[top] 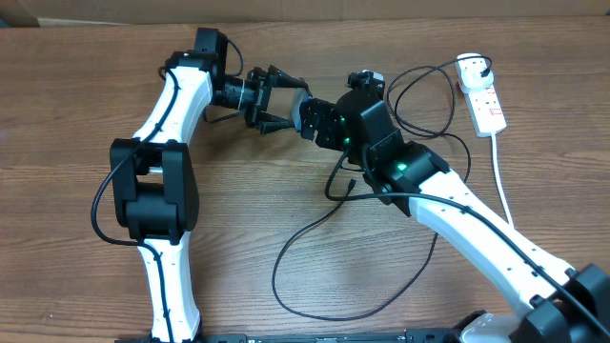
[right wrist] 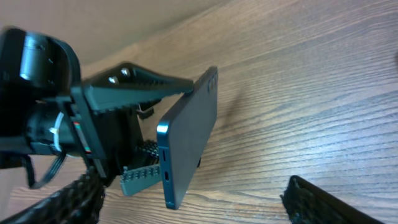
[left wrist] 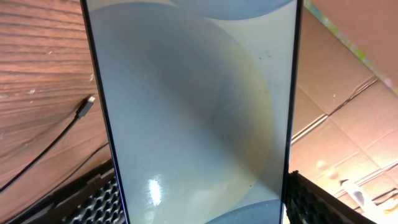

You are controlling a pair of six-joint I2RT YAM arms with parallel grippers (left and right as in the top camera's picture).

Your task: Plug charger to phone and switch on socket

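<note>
Between the left jaws: slim rectangular smartphone with light blue-teal screen (left wrist: 199, 112), clamped across its width, held off the wooden tabletop (top: 76, 267), short port edge turned toward the right jaws. Right jaws apart, nothing between them, just beside that port edge. Off to one side of the left jaws, on the tabletop: small black connector tip (left wrist: 87, 106) of the long thin black charger cable (top: 275, 274), loose, apart from the smartphone. Well away from the right jaws: small white oblong power strip (top: 483, 95), black plug (top: 474, 65) at its end, thick white cord (top: 502, 181) trailing. Switch position too small to tell.
</note>
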